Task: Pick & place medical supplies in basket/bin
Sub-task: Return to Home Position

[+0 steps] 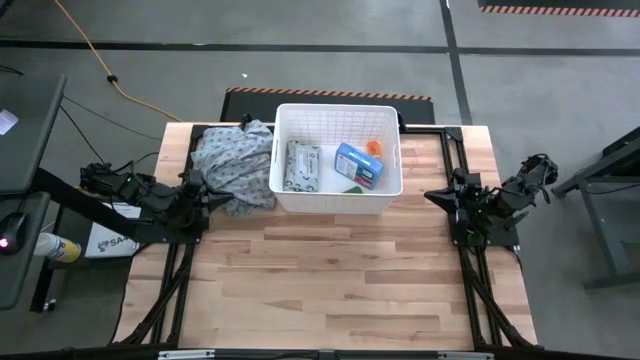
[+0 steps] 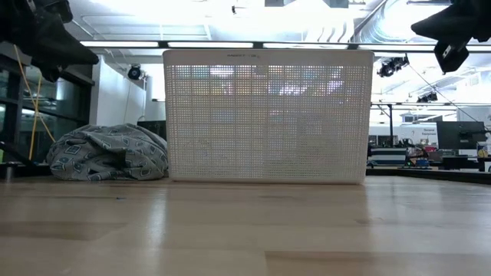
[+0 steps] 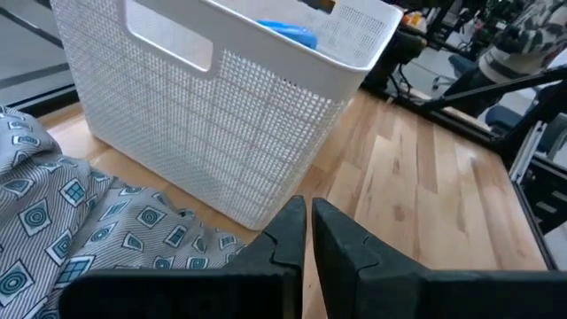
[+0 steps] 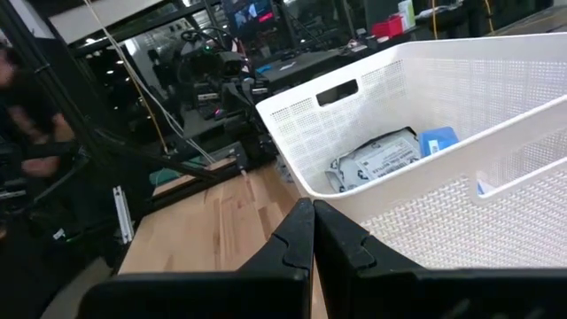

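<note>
The white basket (image 1: pixel 290 122) stands at the table's far middle. In it lie a grey-white wipes pack (image 1: pixel 303 166), a blue box (image 1: pixel 358 166), an orange bottle (image 1: pixel 374 147) and a green tube (image 1: pixel 353 187). My left gripper (image 1: pixel 222 200) hangs slightly open in the air left of the basket, over the edge of the grey patterned cloth heap (image 1: pixel 235 160), its fingers (image 3: pixel 292 232) pointing at the basket's corner. My right gripper (image 1: pixel 430 195) hangs shut to the right of the basket, holding nothing, fingers (image 4: pixel 299 232) aimed at the basket wall (image 4: pixel 425 208).
The cloth heap (image 2: pixel 107 153) rests on the table against the basket's left wall. Bare wooden table (image 1: pixel 330 280) stretches from the basket to the near edge. Black frame bars (image 1: pixel 480 270) run along both table sides.
</note>
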Robot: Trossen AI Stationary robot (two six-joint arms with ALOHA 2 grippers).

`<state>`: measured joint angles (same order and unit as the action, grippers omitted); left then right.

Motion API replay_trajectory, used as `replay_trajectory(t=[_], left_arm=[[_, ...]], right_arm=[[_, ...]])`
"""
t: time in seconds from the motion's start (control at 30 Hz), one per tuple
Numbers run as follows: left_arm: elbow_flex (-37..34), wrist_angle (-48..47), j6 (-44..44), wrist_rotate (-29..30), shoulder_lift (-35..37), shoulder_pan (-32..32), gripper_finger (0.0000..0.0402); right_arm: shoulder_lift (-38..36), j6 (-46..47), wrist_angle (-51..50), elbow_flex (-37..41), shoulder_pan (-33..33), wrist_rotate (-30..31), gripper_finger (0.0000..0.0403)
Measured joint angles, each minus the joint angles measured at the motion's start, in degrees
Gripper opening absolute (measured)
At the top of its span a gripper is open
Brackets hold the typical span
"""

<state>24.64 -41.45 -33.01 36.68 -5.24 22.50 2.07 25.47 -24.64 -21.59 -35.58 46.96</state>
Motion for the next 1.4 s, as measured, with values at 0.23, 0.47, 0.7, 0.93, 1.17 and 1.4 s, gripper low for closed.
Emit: replay_trajectory(t=[0.23,0.47,0.7,0.93,1.17,1.4], left_arm=[[-6.1,6.2,-0.8,0.3,1.3,0.0,0.006],[-16.2,17.3,-3.1,-1.4,4.8,0.0,0.006],[-16.2,19.0,1.1,-1.4,4.9,0.0,0.006],[-16.2,18.9,1.5,-1.1,4.9,0.0,0.006],[-16.2,18.9,1.7,-1.1,4.9,0.0,0.006],[-16.2,18.9,1.4,-1.3,4.9,0.0,0.006]], right_arm=[[0.0,0.2,-0.5,0.0,0.0,-2.8,0.0],[0.0,0.2,-0.5,0.0,0.0,-6.7,0.0],[0.1,0.0,-0.8,0.0,0.0,-8.8,0.0],[0.0,-3.4,7.8,5.2,0.0,-10.4,0.0],[0.1,-4.8,28.4,18.6,0.0,-13.2,0.0],[0.0,-5.2,32.1,20.9,0.0,-15.9,0.0]])
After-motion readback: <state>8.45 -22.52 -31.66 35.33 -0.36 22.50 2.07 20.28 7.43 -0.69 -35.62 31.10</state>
